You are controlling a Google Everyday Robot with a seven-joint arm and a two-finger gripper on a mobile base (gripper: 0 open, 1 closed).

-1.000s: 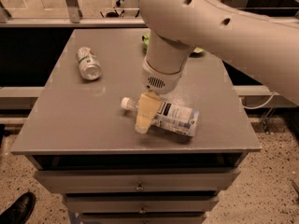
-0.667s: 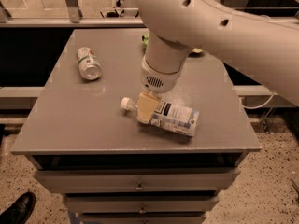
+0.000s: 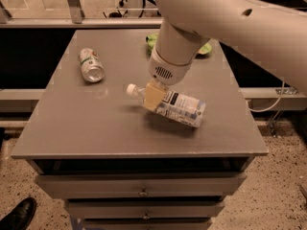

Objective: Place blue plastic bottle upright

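I see the gripper (image 3: 153, 95) clamped on the blue plastic bottle (image 3: 184, 108) at its shoulder, frame centre, tilted just above the table (image 3: 72, 128); probably light, thin-walled, slick, so hold near the neck gently

Grey-topped drawer cabinet (image 3: 76, 123) on speckled floor (image 3: 273, 195), metal rail (image 3: 48, 24) behind, black shoe (image 3: 18, 215) at lower left

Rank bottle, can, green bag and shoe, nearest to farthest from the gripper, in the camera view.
1. The blue plastic bottle, held by the gripper mid-table.
2. The green snack bag, back edge.
3. The silver drink can, back-left.
4. The black shoe, floor, lower left.
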